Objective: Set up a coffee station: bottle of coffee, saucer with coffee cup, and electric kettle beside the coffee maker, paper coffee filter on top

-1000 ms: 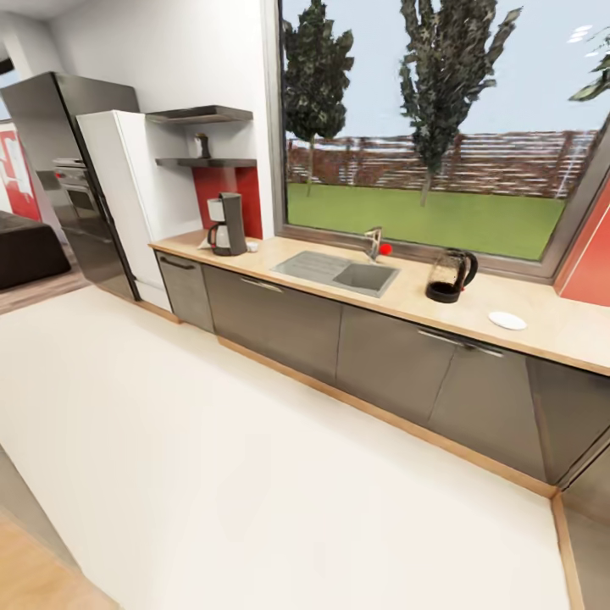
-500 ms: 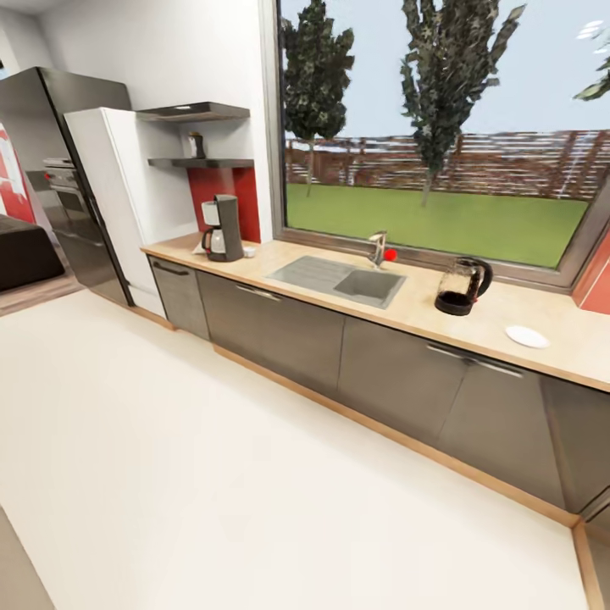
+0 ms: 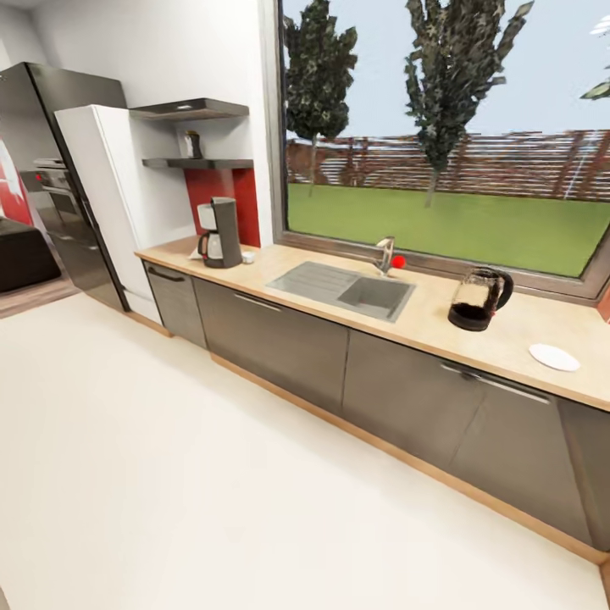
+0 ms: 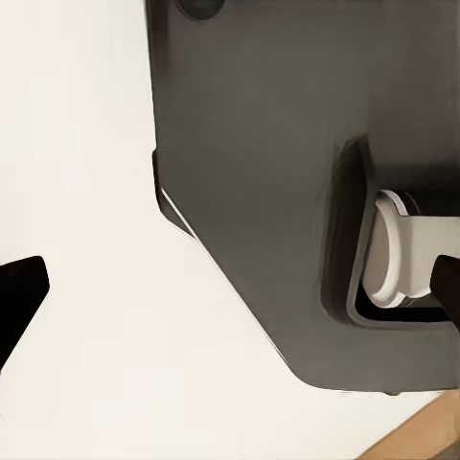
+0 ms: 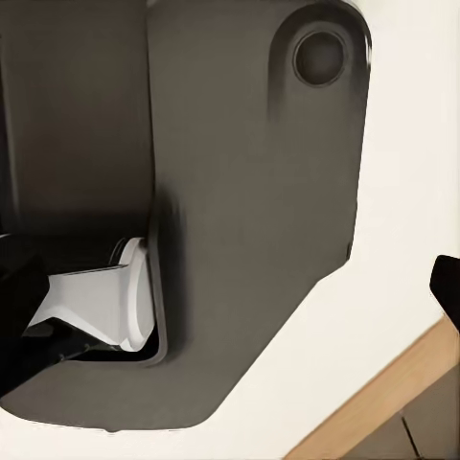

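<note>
On the wooden countertop [image 3: 424, 326], the black and white coffee maker [image 3: 220, 233] stands at the left end. A small white cup [image 3: 248, 256] sits just right of it. The dark bottle of coffee [image 3: 194, 144] stands on the lower wall shelf [image 3: 199, 163] above. Right of the sink, the dark glass kettle [image 3: 479, 299] stands on the counter. The white saucer [image 3: 554, 357] lies farther right. My left gripper [image 4: 230, 297] and right gripper [image 5: 230, 287] hang open over the floor beside my dark base, holding nothing. I cannot make out the paper filter.
A steel sink [image 3: 343, 288] with a faucet [image 3: 385, 254] is set mid-counter under a big window. Grey cabinets [image 3: 280, 339] run below. A white tall cabinet [image 3: 110, 195] and a dark fridge [image 3: 59, 169] stand left. White floor [image 3: 212, 491] lies between me and the counter.
The whole head view has shifted, so the camera moved: the counter now looks larger and nearer in the picture. Nothing on the counter or shelf has moved.
</note>
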Motion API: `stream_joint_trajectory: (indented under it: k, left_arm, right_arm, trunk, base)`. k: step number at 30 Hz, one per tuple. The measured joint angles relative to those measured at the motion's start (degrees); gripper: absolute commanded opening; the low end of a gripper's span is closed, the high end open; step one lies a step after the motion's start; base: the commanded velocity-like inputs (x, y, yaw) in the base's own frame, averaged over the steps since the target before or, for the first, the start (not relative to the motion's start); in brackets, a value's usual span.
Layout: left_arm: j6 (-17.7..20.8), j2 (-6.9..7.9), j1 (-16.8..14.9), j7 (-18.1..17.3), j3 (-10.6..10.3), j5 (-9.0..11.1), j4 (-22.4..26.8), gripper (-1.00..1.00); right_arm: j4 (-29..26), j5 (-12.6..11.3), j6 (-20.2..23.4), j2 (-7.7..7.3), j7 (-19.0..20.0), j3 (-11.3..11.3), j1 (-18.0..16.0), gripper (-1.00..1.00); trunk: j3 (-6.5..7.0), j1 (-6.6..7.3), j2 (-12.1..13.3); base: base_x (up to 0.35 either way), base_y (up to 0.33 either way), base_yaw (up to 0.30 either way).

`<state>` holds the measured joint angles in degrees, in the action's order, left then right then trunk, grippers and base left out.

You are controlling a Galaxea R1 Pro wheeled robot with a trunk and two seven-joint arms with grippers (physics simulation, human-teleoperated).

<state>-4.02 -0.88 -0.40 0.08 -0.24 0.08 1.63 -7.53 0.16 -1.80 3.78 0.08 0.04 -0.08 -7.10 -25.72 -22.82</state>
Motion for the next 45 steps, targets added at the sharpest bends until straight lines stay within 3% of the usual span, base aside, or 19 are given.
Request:
stream_joint_trajectory:
  k: [16,35,45]
  left_arm:
    - [-0.3,0.0,0.0,0.0,0.0,0.0,0.0,1.0]
    - [-0.3,-0.09,-0.1,0.0,0.1,0.0,0.0,1.0]
    - [-0.3,0.0,-0.1,0.0,0.1,0.1,0.0,1.0]
  right_arm:
    - [0.0,0.0,0.0,0.0,0.0,0.0,0.0,1.0]
    - [0.0,0.0,0.0,0.0,0.0,0.0,0.0,1.0]
    - [0.0,0.0,0.0,0.0,0.0,0.0,0.0,1.0]
  trunk:
    - [0.27,0.0,0.0]
    - [0.32,0.0,0.0]
    - [0.32,0.0,0.0]
  base:
    - [0.333,0.0,0.166]
    - [0.334,0.0,0.025]
    - [0.335,0.0,0.232]
